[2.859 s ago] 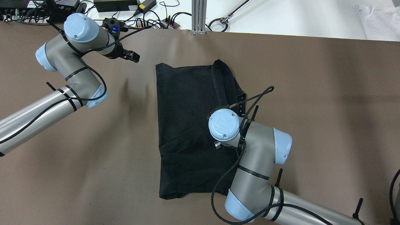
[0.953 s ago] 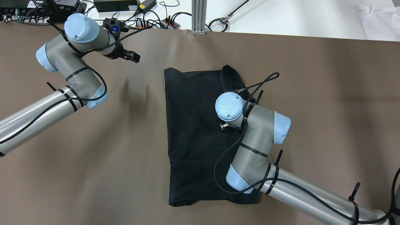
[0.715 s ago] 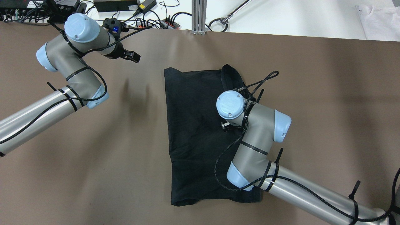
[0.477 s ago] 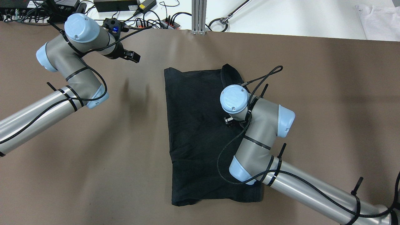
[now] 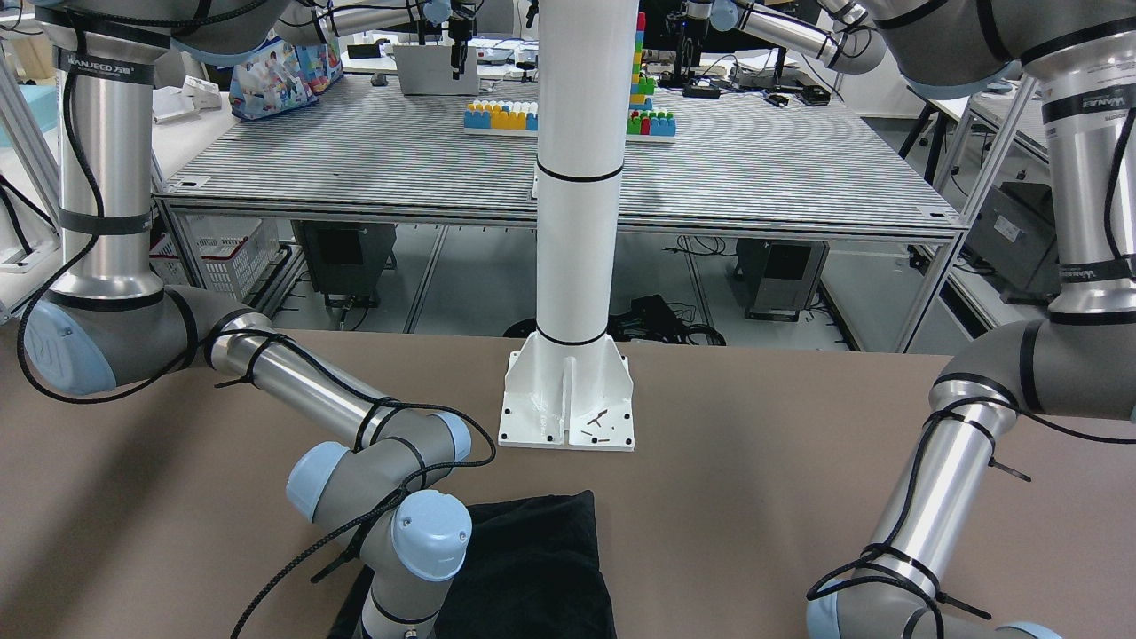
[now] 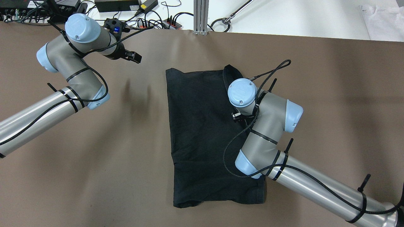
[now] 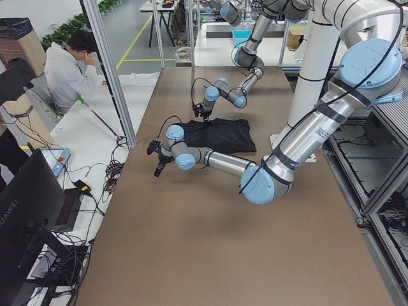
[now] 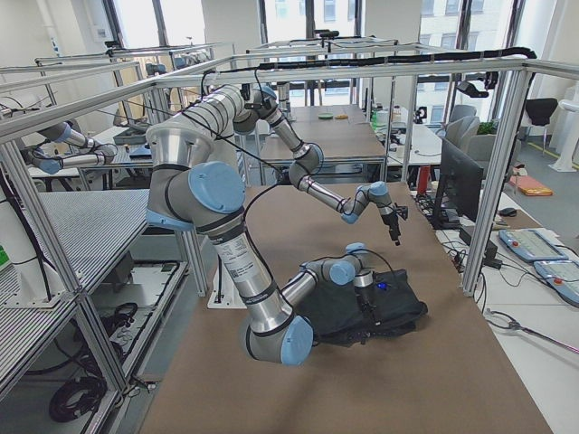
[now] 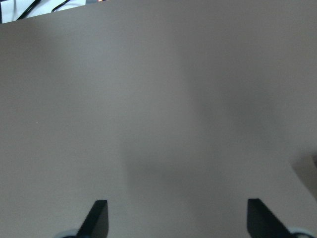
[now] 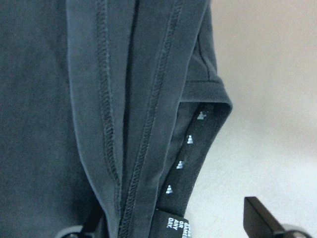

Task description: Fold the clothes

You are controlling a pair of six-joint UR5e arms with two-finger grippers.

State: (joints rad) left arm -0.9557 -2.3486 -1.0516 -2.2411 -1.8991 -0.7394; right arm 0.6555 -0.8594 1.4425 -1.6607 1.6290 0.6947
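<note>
The black clothes point(image 6: 202, 135) lie flat on the brown table, long side running near to far, with a hemmed band and a label folded over at the far right corner. My right gripper point(image 10: 173, 223) is open low over that corner; one fingertip point(image 10: 262, 218) stands over bare table and the hemmed edge point(image 10: 148, 99) lies between the fingers. In the overhead view my right wrist point(image 6: 241, 93) covers the gripper. My left gripper point(image 6: 134, 57) hangs open over bare table left of the clothes, with nothing between its fingertips point(image 9: 99, 218).
A white pole's base plate point(image 5: 568, 399) is bolted to the table on the robot's side of the clothes. Cables and power units point(image 6: 126, 6) line the far edge, with a white garment point(image 6: 382, 19) at the far right. A person point(image 7: 67, 70) sits beyond the table.
The clothes first slid to the right, then stayed put. My right wrist has travelled along their right edge toward the far corner. The left arm has not moved.
</note>
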